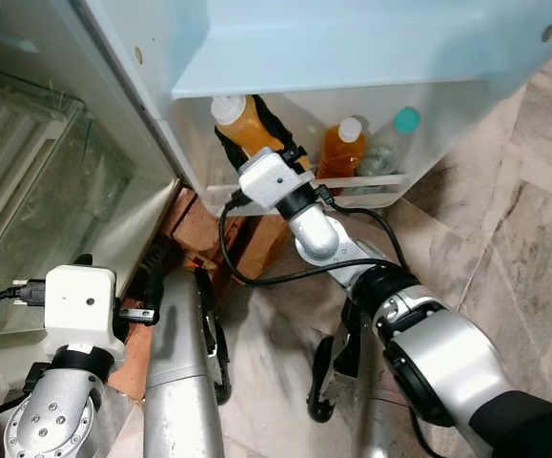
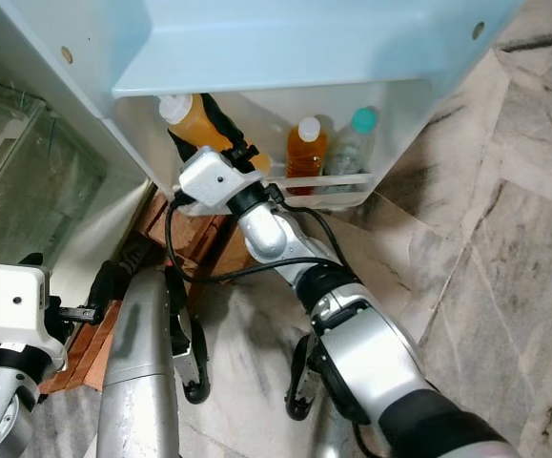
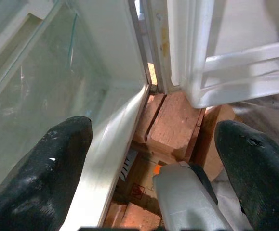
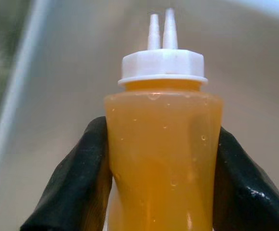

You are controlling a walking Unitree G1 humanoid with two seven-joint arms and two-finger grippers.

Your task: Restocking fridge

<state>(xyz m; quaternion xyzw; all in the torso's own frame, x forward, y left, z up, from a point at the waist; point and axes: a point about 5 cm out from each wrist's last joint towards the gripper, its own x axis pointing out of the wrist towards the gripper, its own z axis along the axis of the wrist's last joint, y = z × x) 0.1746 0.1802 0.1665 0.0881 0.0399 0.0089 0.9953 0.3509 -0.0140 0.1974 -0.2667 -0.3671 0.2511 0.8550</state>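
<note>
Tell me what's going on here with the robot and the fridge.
The robot is restocking the fridge door. Its right gripper is shut on an orange sauce bottle, held at the left end of the door shelf. An orange juice bottle and a clear bottle with a teal cap already stand there. The left gripper is open and idle, low by the bricks under the fridge.

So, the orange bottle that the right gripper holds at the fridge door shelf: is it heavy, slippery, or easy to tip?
The orange bottle looks nearly full, so probably heavy for its size. Droplets on its smooth plastic wall suggest it may slip between the right gripper's fingers. It is tall and narrow, so it could tip when set on the door shelf beside the other bottles.
</note>
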